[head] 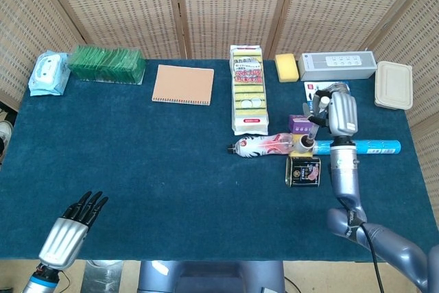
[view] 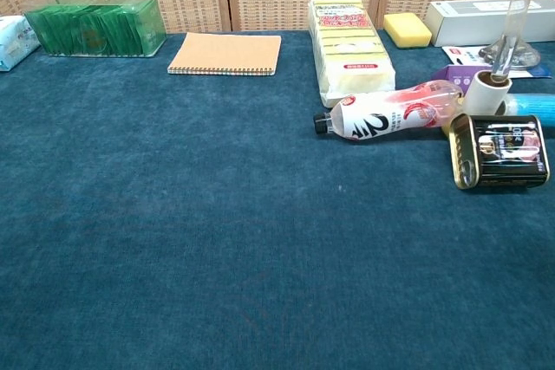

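**Lint roller gripped, roll end not yet lifted**

Wicker screens behind; blue-cloth table (head: 137,169) crowded along its far right. Right robot hand (head: 339,114) grips the clear handle of a lint roller (view: 487,91), fingers closed around it. Roll end appears to rest on a yellow thing, just beside the lying bottle (head: 264,146) and the black tin (head: 304,170). Judgement: grasp done, roll end still in place. Left robot hand (head: 68,228) empty at the near left table edge, fingers straight and slightly apart.

Both views are bright and evenly lit from above; shadows under things on the desk (head: 137,169) are short and soft; focus is sharp; no blur or glare.
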Motion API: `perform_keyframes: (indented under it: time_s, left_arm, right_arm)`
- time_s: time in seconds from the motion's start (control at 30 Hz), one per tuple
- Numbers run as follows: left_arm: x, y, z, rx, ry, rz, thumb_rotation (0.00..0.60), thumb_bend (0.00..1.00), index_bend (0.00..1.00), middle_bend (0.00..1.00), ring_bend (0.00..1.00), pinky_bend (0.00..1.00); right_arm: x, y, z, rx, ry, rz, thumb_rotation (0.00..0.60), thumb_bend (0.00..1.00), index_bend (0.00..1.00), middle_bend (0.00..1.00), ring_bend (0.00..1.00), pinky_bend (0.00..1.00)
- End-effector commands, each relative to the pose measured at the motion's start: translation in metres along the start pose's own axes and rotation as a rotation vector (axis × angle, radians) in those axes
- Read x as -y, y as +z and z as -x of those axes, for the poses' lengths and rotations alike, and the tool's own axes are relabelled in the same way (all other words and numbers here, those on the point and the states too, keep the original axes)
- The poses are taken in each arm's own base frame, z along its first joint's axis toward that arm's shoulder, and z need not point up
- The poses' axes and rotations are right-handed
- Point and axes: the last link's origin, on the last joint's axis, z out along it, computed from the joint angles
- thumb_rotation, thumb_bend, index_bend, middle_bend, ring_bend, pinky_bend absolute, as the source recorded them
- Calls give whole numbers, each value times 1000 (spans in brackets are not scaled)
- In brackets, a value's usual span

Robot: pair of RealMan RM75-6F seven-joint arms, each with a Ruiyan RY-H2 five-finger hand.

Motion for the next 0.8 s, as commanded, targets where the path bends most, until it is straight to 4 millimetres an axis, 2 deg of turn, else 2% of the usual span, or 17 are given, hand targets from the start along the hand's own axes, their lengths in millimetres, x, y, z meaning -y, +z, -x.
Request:
perform_keyframes:
  time_s: [0.03, 0.4, 0.57, 0.8]
  left_arm:
    - [-1, 0, 0, 2, -1, 2, 600, 207, 42, 78, 59, 256]
    - [0, 0, -2, -2, 0, 7, 600, 207, 42, 78, 60, 256]
    - [1, 0, -1, 1, 2, 5, 600, 207, 42, 78, 59, 256]
    - [-1, 0, 1, 11, 6, 6, 600, 207, 43, 78, 59, 256]
  right_arm:
    - [-1, -1, 4, 7, 18, 11, 600, 401, 796, 1000, 1000, 1000]
    - [-2, -8, 19, 34, 42, 25, 600, 353, 796, 1000, 1000, 995]
    - [-6, -14, 24, 41, 34, 16, 600, 338, 792, 985, 997, 964]
    - [-14, -22, 25, 57, 39, 5, 600, 333, 749, 937, 942, 905]
